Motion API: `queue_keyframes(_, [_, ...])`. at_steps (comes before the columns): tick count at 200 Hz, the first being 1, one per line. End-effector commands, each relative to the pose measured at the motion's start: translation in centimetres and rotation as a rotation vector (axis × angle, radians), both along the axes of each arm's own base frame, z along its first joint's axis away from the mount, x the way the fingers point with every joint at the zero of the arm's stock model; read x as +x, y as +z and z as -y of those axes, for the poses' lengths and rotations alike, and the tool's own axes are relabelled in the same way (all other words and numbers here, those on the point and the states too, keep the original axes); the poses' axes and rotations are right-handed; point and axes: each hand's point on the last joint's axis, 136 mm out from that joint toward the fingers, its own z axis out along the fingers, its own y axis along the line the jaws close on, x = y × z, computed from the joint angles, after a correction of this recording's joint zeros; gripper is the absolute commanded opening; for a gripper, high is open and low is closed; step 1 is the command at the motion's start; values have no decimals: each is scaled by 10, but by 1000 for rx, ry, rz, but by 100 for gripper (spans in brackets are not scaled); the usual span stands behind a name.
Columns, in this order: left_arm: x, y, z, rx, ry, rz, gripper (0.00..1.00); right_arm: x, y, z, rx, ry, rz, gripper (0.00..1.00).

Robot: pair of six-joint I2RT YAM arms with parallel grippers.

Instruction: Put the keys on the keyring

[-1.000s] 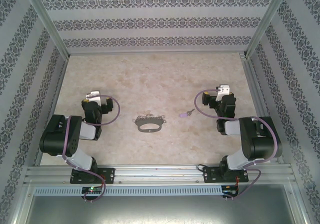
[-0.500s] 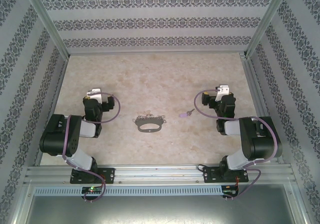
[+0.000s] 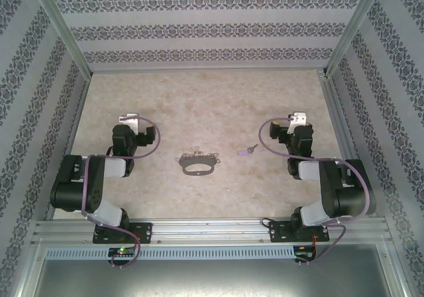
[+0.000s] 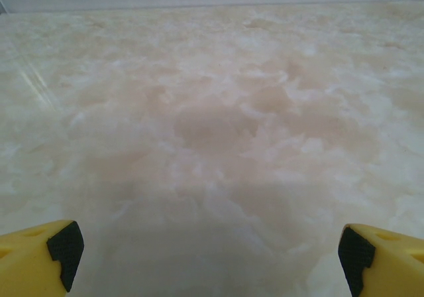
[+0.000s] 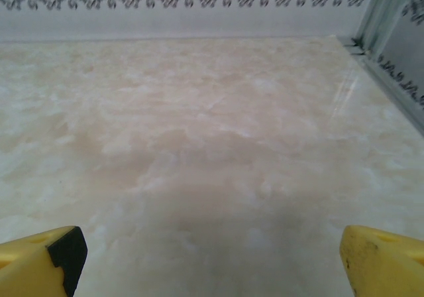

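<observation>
So, key (image 3: 246,151) lies left of my nearer, right gripper (image 5: 211,256) — spread wide, empty — shaft slanting toward it

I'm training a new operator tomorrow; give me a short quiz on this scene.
1. True or false: the key is already threaded on the keyring.
2. The key lies on which side of the keyring? A: the left arm's. B: the right arm's. C: inside the loop.
3. Fill in: the left gripper and right gripper are both ___, holding nothing.
Key: 1 false, they lie apart; 2 B; 3 open.
</observation>
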Motion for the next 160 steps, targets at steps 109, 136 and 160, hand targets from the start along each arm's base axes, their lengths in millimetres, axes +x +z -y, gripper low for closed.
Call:
queue_keyframes(109, [6, 94, 36, -371, -34, 78, 100, 4, 83, -64, 559, 261, 46, 98])
queue_keyframes(136, [2, 96, 74, -449, -119, 95, 100, -3, 76, -104, 688, 417, -66, 90])
queue_keyframes(160, [-3, 98, 111, -508, -201, 71, 100, -10, 50, -128, 753, 445, -214, 83])
